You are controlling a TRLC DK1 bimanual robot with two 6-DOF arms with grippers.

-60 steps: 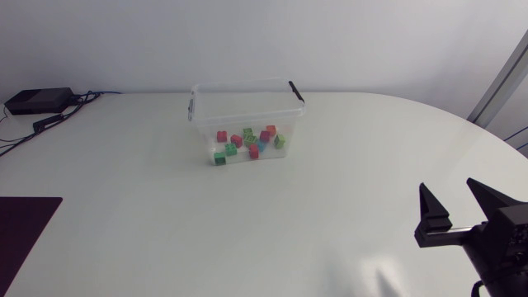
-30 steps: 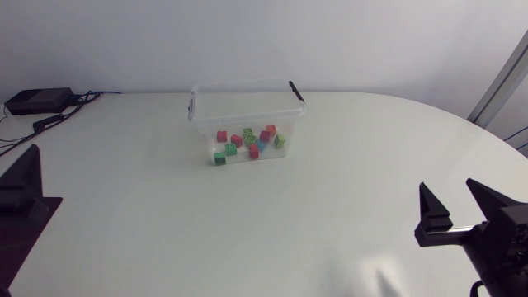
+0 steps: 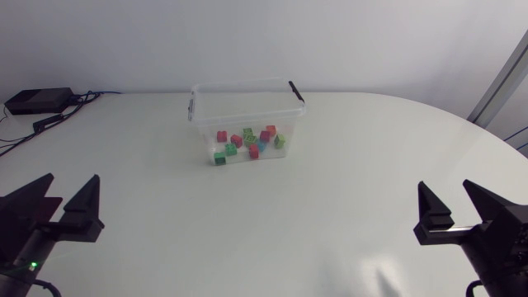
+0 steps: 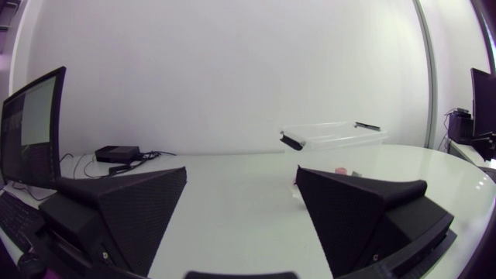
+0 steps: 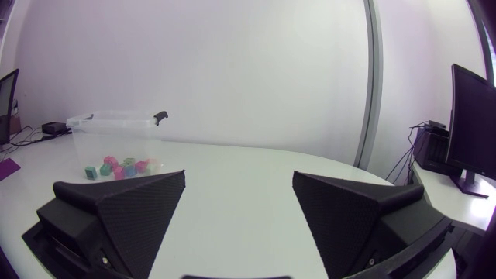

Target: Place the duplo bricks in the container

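Container (image 3: 239, 111) with duplo bricks (image 3: 247, 142), plus two claws, on one white desk (image 3: 346, 157).
Count: one clear container with two black latches (image 3: 296, 91), standing at 12 o'clock on the desk; about eleven duplo bricks, all inside it on its floor, mostly red and green with one blue, clustered too closely for a sure tally. Left claw (image 3: 69, 179) sits low at 8 o'clock, right claw (image 3: 446, 186) at 4 o'clock, both well apart from the container, fingers pointing toward it, spread wide and holding nothing.

White table (image 3: 330, 206), clear container (image 3: 243, 107), blk box (image 3: 38, 100), cables (image 3: 58, 118)
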